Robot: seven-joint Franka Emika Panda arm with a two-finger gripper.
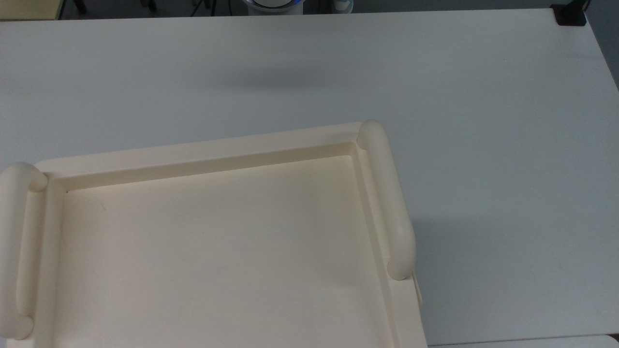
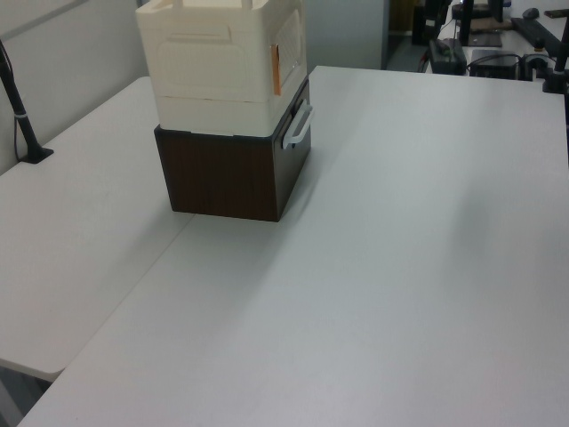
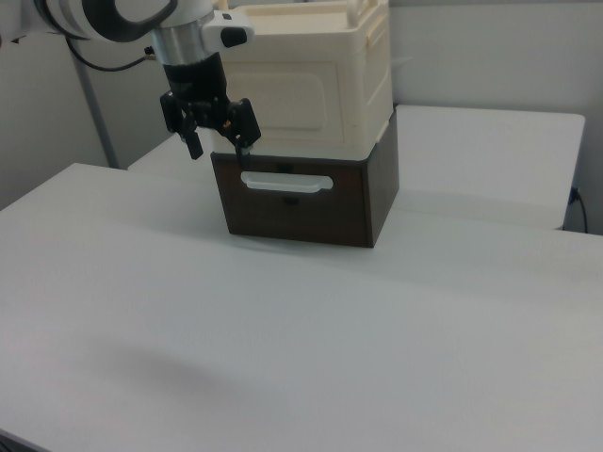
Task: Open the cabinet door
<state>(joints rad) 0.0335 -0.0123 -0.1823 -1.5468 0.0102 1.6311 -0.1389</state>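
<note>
- Progress is nil by my reckoning: the cabinet door (image 3: 285,83), the dark wooden panel facing the right view, looks flush and untouched.
- My fingers (image 3: 218,135) hang spread and empty at the right view's left of the cream box (image 3: 311,75), well above and away from the white handle (image 3: 285,183) on the dark wooden box (image 3: 301,198) beneath.
- Approach, grasp and swing all remain.
- Left view gives the stack side-on on the desk (image 2: 400,267); top view gives the recessed top (image 1: 217,251) and rounded rails (image 1: 389,203).
</note>
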